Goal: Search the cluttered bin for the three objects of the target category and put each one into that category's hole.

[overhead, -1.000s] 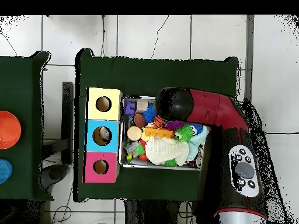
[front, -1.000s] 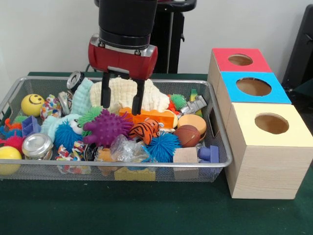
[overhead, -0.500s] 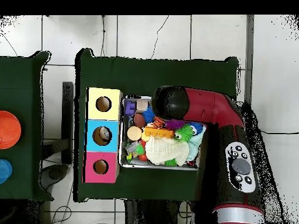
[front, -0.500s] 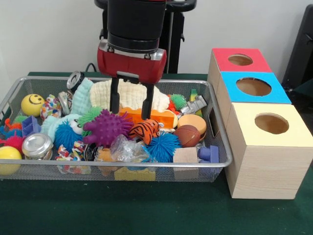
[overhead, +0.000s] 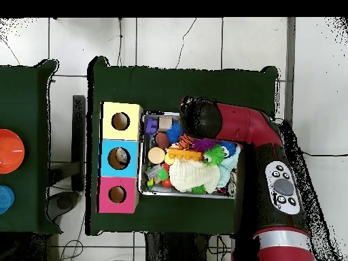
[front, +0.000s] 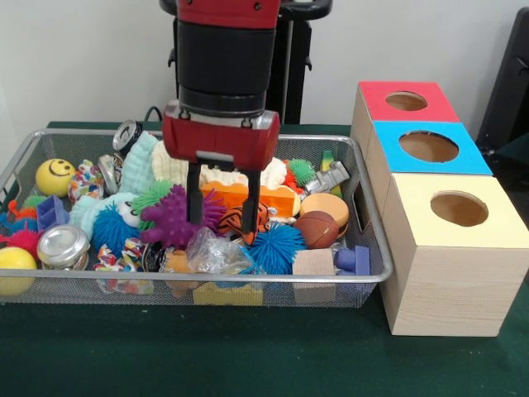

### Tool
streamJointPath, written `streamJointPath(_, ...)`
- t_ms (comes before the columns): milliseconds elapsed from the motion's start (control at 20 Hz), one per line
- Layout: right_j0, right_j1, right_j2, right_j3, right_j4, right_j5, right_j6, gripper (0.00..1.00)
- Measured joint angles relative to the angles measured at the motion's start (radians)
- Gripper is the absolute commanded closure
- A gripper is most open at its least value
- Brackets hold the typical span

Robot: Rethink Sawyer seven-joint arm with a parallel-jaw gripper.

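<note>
Green worktop [front: 273,364] lies nearest; on it sits the wire-mesh bin [front: 207,289], crammed with toys, beside three wooden boxes topped yellow [front: 459,211], blue [front: 430,147] and red [front: 407,101], each with a round hole; the jaws [front: 221,203] have come lower and nearer than a second ago, and now stand open, one finger [front: 194,192] in front of the purple spiky ball [front: 169,219], the other [front: 250,198] in front of the striped tiger toy [front: 235,222], gripping nothing; behind them lie the orange brick [front: 273,197] and cream cloth [front: 169,165].
</note>
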Motion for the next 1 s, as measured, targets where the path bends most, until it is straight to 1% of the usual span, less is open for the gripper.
streamJointPath(350, -0.028, 0.038, 0.028, 0.0, -0.002, -0.001, 0.0, 0.0)
streamJointPath(500, -0.029, 0.053, 0.03, 0.002, -0.016, -0.002, 0.0, 0.0)
streamJointPath(1000, -0.007, 0.042, 0.025, 0.039, -0.056, -0.03, 0.0, 0.0)
